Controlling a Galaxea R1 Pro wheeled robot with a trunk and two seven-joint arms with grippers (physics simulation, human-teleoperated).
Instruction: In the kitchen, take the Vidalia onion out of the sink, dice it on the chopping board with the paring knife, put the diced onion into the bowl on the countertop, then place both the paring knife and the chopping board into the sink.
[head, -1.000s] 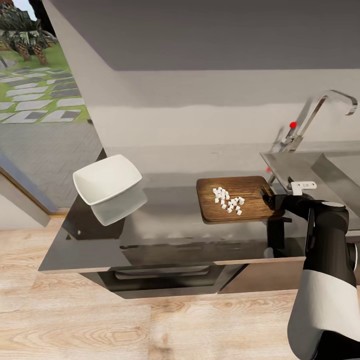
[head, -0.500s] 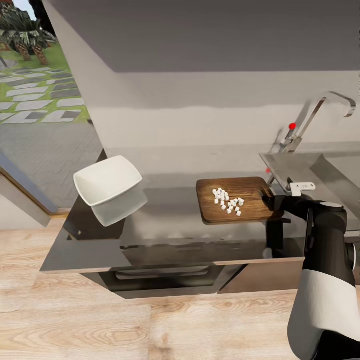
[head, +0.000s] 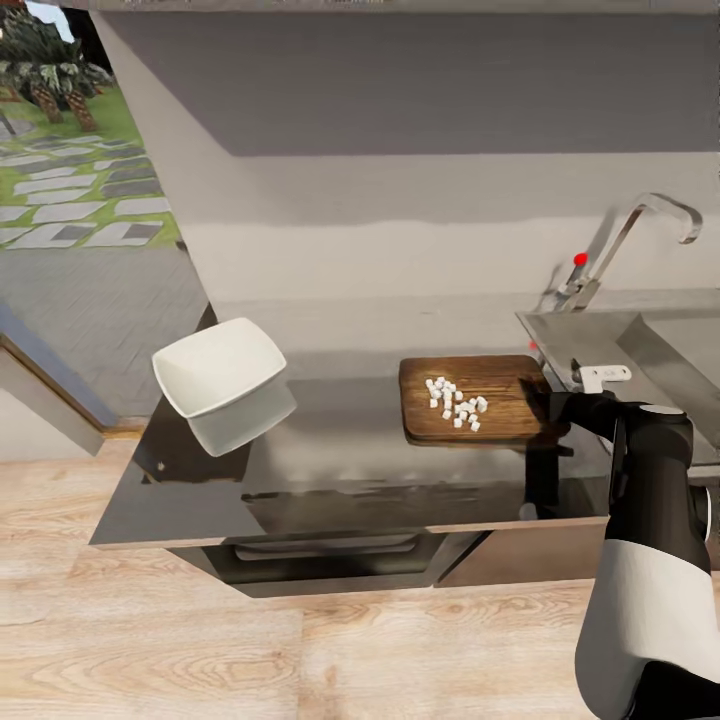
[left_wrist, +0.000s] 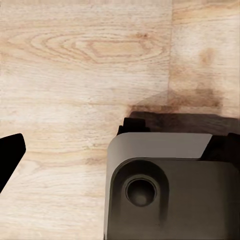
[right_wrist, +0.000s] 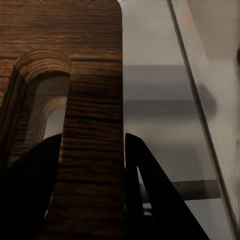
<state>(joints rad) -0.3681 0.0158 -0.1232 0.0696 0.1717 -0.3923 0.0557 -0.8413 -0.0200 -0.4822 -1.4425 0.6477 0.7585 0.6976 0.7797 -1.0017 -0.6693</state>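
**Carrying the loaded board to the bowl**

The right gripper (right_wrist: 92, 200) has its two dark fingers clamped on the handle end of the chopping board (head: 480, 395), one finger through the slot and the other on the outer edge, as the right wrist view shows. The board carries a small heap of white onion dice (head: 455, 402) near its middle and sits at, or just above, the countertop (head: 340, 440) (the head view is too shallow to say whether it has lifted clear). The bowl (head: 218, 378) stands well apart, towards the far end of the counter on the robot's left, and stands flat rather than tilted. The sink (head: 640, 345) lies just beside the board on the other side, with the tap (head: 640, 235) behind it. I cannot make out the knife.

To do this step well, the board should stay level while it travels, since the dice are loose and nothing holds them. A grip at one end leaves the far end prone to drooping, so a slow, steady sweep is safer. Once the far edge hangs over the bowl, tip gently so the pieces slide in and do not scatter.

The left gripper (left_wrist: 7, 160) shows as one dark fingertip over the wooden floor (left_wrist: 75, 60); whether it is spread or closed I cannot tell.
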